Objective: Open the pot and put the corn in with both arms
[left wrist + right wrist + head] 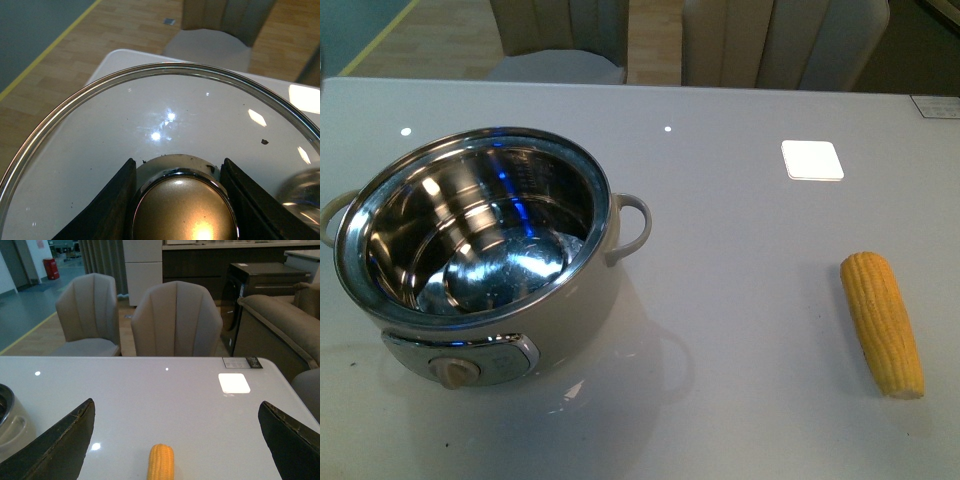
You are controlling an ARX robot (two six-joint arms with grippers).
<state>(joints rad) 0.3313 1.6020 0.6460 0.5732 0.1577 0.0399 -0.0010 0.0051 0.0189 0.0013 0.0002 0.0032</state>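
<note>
Pot (592,300), corn (883,322) on glossy table (740,300), chairs (176,320) beyond; left hand (178,167) clamped on lid (100,130), right hand (176,405) apart.

On the table (740,200), pot (592,300) at near left and corn (882,322) at near right, well apart, the latter lying lengthwise near-to-far; behind the far edge, two chairs (175,320) side by side; off the pot, glass lid (100,125) with knob (182,210) between the left gripper's (178,164) fingers (112,205).

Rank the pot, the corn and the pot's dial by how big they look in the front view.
1. pot, by far the largest
2. corn
3. dial, smallest, though it sits nearest the camera
</note>
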